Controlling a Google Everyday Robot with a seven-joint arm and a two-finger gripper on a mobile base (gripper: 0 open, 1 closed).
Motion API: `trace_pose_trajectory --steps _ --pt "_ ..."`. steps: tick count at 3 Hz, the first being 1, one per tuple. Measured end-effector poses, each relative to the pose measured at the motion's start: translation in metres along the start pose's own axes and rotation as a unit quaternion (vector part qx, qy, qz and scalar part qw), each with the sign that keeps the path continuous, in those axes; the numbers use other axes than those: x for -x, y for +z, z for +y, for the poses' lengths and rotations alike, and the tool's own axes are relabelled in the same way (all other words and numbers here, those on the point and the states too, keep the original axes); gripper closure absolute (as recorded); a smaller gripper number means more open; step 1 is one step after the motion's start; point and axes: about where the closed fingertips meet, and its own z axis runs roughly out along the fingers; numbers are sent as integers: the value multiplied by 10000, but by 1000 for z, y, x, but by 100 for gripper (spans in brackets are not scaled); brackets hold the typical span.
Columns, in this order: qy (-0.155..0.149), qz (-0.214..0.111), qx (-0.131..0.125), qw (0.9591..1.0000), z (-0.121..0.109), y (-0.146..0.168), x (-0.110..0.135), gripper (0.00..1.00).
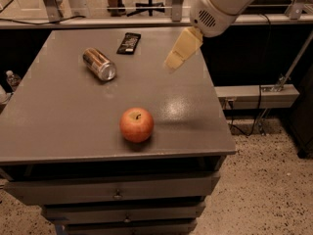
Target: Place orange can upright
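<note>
The orange can [98, 64] lies on its side on the grey table [58, 116], at the back left, its silver end facing front right. My gripper [174, 62] hangs from the white arm above the table's right part, to the right of the can and well apart from it. Its cream-coloured fingers [183, 48] point down and to the left. Nothing shows in the gripper.
A red-orange apple [137, 124] sits near the table's front edge. A flat black packet [128, 42] lies at the back, just right of the can. Drawers sit under the table top. A water bottle [13, 78] stands on the floor at the left.
</note>
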Motion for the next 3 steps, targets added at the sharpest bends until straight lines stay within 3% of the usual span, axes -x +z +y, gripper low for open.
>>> trace_pose_trajectory --steps 1,2,3 --pt "0 -1 0 10000 0 0 0 0" --pt "96 -244 23 9997 -1 3 18 0" --pt "401 -535 130 9977 -6 24 55 0"
